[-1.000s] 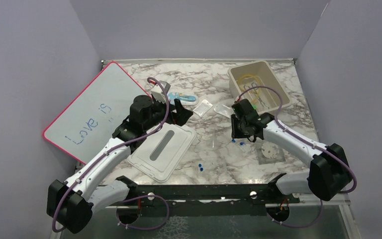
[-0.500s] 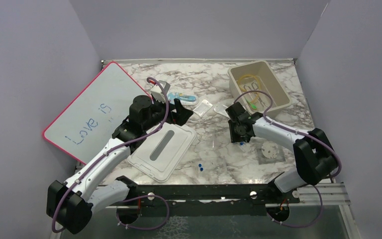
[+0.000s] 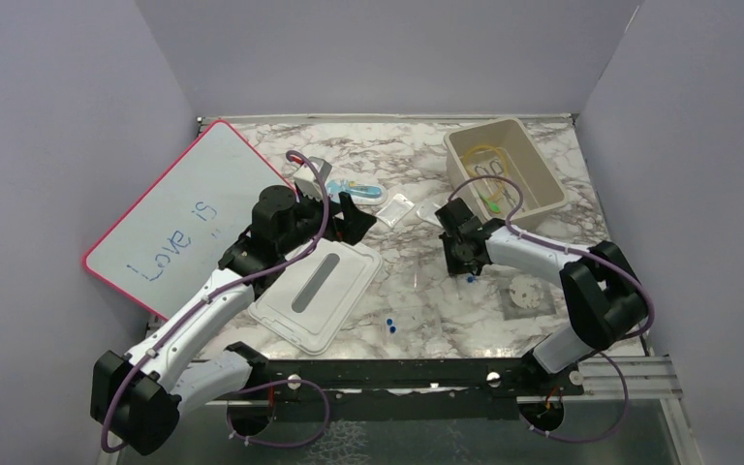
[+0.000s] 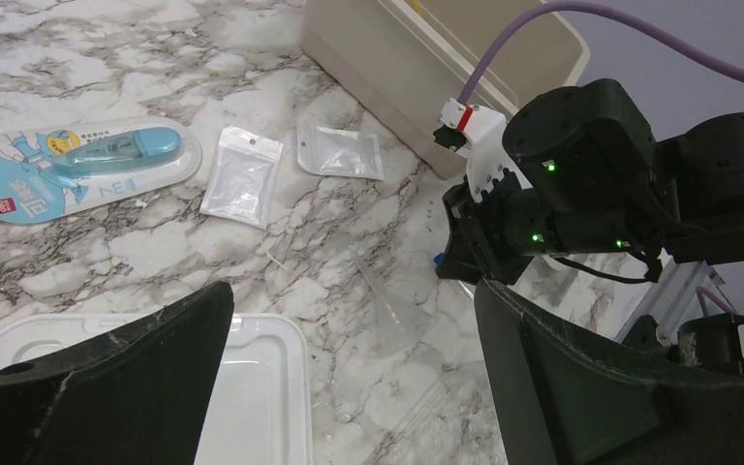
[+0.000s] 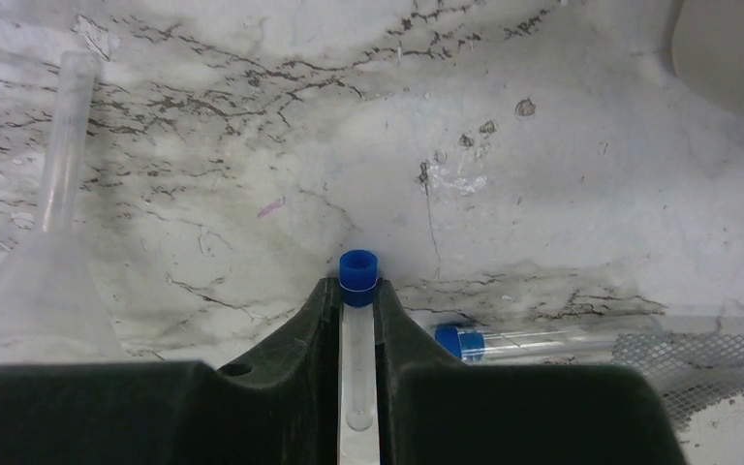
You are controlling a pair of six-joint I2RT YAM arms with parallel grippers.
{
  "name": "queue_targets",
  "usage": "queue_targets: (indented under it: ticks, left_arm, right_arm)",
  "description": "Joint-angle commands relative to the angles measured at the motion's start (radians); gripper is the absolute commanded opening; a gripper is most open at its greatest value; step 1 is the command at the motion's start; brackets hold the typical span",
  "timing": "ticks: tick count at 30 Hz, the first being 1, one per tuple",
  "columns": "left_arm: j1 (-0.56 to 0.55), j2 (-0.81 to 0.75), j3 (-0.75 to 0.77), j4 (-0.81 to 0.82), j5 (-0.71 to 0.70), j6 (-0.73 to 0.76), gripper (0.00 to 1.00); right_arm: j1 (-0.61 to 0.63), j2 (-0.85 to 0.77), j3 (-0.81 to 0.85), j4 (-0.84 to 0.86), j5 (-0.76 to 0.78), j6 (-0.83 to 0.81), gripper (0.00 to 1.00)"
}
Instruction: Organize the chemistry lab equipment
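Marble tabletop [image 5: 562, 174] bare ahead, right pincer [image 5: 357, 291] gripping blue-capped tube [image 5: 357, 373], funnel [image 5: 39, 281] nearby

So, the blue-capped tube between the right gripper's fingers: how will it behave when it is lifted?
The blue-capped tube looks thin, clear and empty, so it is probably light and stiff. Its smooth round wall may slip or roll if the right gripper loosens. If it is glass, which I cannot tell, a hard squeeze could crack it.
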Motion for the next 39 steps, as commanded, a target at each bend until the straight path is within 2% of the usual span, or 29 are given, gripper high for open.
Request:
queue_targets:
  ticks: [1, 7, 11, 15, 18, 24, 30, 34, 39]
  left_arm:
    - [-0.006, 0.009, -0.02, 0.046, 0.01, -0.013, 0.97]
    - [-0.009, 0.039, -0.037, 0.095, 0.085, -0.081, 0.97]
    - [-0.032, 0.072, -0.057, 0.192, 0.198, -0.114, 0.97]
    - [-0.079, 0.12, -0.043, 0.262, 0.213, -0.179, 0.97]
    - [-0.12, 0.165, -0.016, 0.282, 0.184, -0.222, 0.97]
    - [-0.194, 0.221, 0.034, 0.299, 0.116, -0.228, 0.85]
    - [-0.219, 0.229, 0.049, 0.305, 0.029, -0.238, 0.66]
    - [-0.23, 0.224, 0.042, 0.315, -0.005, -0.229, 0.57]
    - [-0.234, 0.229, 0.044, 0.322, -0.008, -0.198, 0.38]
  right_arm:
    - [0.004, -0.045, -0.005, 0.092, -0.019, -0.029, 0.12]
    - [0.004, -0.242, -0.026, 0.268, -0.078, -0.029, 0.13]
    - [0.004, -0.382, -0.067, 0.447, -0.166, 0.026, 0.13]
    - [0.004, -0.469, -0.106, 0.644, -0.295, 0.128, 0.13]
    - [0.004, -0.493, -0.108, 0.726, -0.355, 0.199, 0.13]
    - [0.004, -0.511, -0.117, 0.83, -0.444, 0.319, 0.13]
    - [0.004, -0.52, -0.122, 0.838, -0.478, 0.365, 0.13]
    - [0.004, -0.525, -0.13, 0.838, -0.495, 0.373, 0.13]
    - [0.004, -0.523, -0.133, 0.835, -0.52, 0.377, 0.13]
